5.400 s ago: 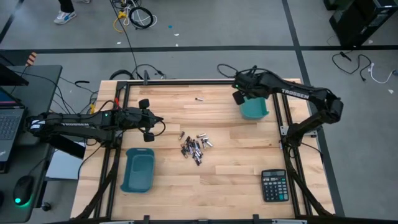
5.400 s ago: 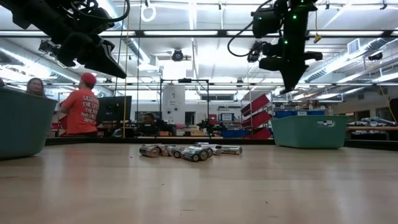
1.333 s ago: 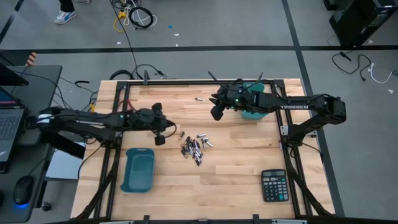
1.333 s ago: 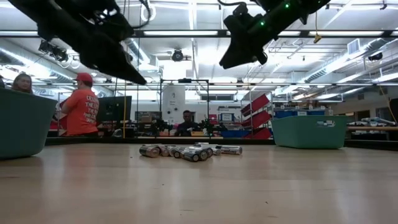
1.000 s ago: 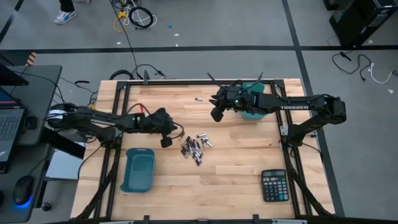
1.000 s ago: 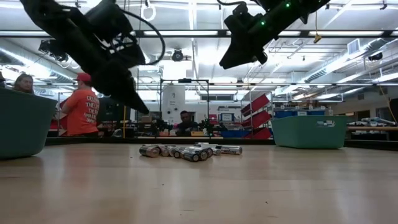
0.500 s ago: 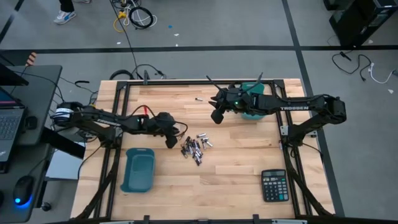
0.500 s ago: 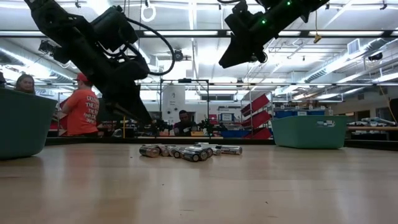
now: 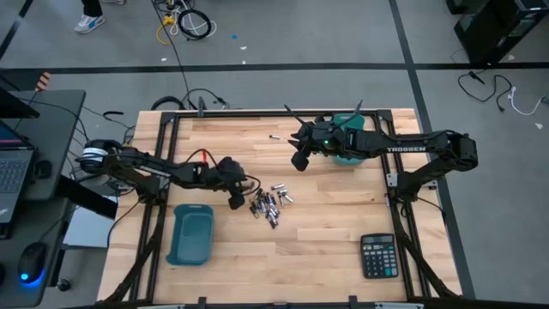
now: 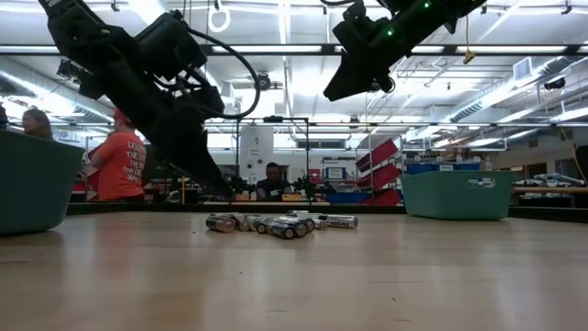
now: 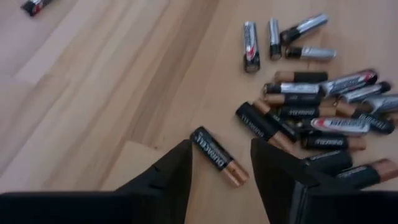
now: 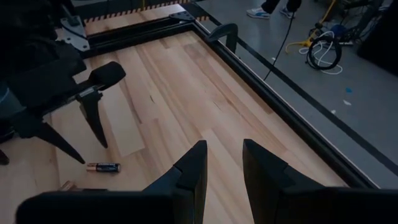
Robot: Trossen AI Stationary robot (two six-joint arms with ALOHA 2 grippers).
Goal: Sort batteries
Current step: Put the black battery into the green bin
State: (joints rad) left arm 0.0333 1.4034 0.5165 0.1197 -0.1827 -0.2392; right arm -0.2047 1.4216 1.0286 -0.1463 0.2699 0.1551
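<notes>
1. The batteries (image 9: pixel 269 205) lie in a loose heap near the middle of the wooden tabletop (image 9: pixel 317 240); the left wrist view shows silver, black and copper-topped cells jumbled together (image 11: pixel 317 112).
2. One black-and-copper battery (image 11: pixel 219 155) lies apart from the heap, on the side facing the left arm, and sits between the two fingers of the left claw (image 11: pixel 221 171).
3. The left claw (image 9: pixel 235 200) is low over the tabletop just beside the heap, its fingers spread apart with that single battery in the gap; whether either finger touches it is hard to say.
4. A lone battery (image 9: pixel 274 136) rests well apart from the others, near the far edge of the tabletop.
5. The right claw (image 9: pixel 298 160) hangs raised above the tabletop, beside one teal bin (image 9: pixel 353 156); its fingers (image 12: pixel 193 165) stand partly apart with nothing between them.
6. A second teal bin (image 9: pixel 191 234) sits on the left arm's side, near the heap.
7. A black calculator (image 9: pixel 377 256) lies at the near right corner.
</notes>
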